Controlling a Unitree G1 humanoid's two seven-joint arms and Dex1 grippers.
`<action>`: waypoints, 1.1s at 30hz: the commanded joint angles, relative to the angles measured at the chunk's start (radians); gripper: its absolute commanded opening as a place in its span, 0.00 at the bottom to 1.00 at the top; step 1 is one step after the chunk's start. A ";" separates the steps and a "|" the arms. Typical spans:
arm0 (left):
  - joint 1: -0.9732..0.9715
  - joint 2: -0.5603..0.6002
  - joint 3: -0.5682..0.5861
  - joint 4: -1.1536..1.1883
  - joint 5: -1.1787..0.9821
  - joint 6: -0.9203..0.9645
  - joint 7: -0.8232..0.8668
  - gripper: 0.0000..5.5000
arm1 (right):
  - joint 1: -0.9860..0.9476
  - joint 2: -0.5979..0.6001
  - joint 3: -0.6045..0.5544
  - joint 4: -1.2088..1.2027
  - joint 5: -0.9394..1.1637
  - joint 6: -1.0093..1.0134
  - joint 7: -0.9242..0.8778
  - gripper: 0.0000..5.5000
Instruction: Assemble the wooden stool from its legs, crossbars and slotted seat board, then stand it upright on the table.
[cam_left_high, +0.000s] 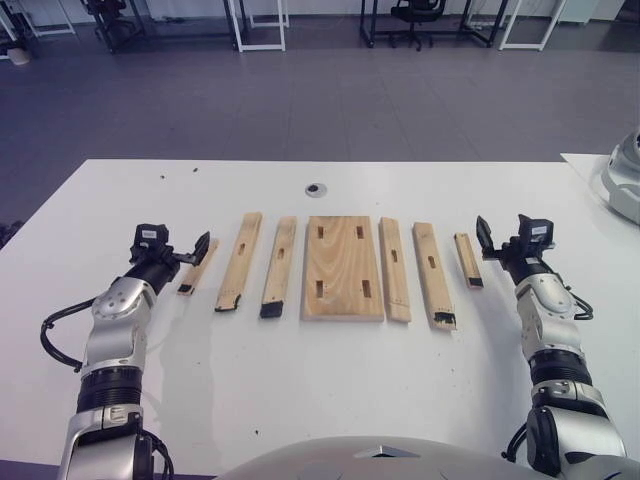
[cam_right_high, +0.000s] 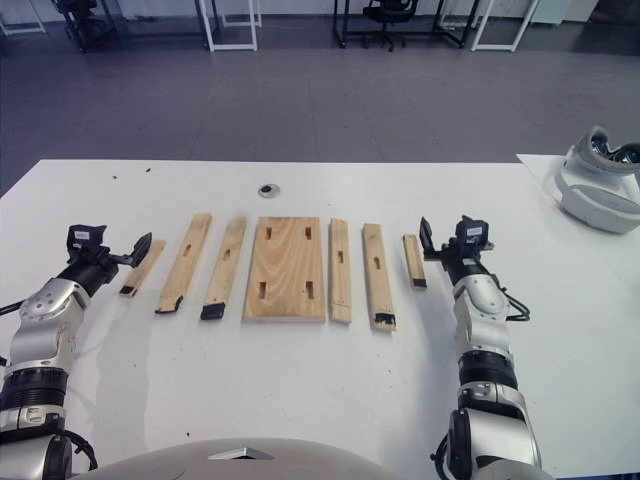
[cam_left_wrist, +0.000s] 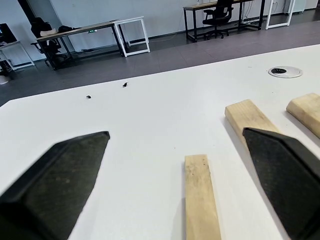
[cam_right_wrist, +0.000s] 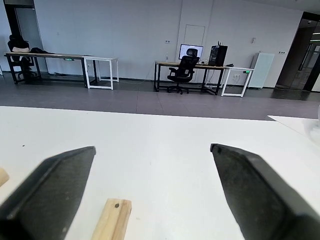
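The slotted seat board (cam_left_high: 343, 267) lies flat at the table's middle. Two long legs (cam_left_high: 239, 260) (cam_left_high: 279, 267) lie to its left and two more (cam_left_high: 394, 268) (cam_left_high: 434, 261) to its right. A short crossbar (cam_left_high: 198, 266) lies at the far left, another (cam_left_high: 468, 260) at the far right. My left gripper (cam_left_high: 190, 250) is open and low over the table at the left crossbar (cam_left_wrist: 201, 197), which lies below its fingers (cam_left_wrist: 55, 185). My right gripper (cam_left_high: 503, 238) is open just right of the other crossbar (cam_right_wrist: 112, 220), empty.
A round cable grommet (cam_left_high: 317, 188) sits in the table behind the seat board. A white headset (cam_right_high: 600, 180) rests on a neighbouring table at the far right. The white table (cam_left_high: 330, 380) has bare room in front of the parts.
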 joint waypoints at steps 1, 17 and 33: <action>0.019 0.011 -0.017 0.022 0.018 0.007 -0.019 0.89 | -0.019 -0.010 -0.004 0.023 -0.011 -0.011 0.002 0.78; 0.169 0.017 -0.037 -0.035 -0.009 0.216 -0.081 0.47 | -0.017 -0.020 0.005 0.031 -0.040 0.001 0.007 0.78; -0.089 -0.040 -0.036 -0.265 -0.087 0.043 -0.074 0.23 | -0.166 0.102 -0.056 -0.401 0.478 0.494 0.115 0.78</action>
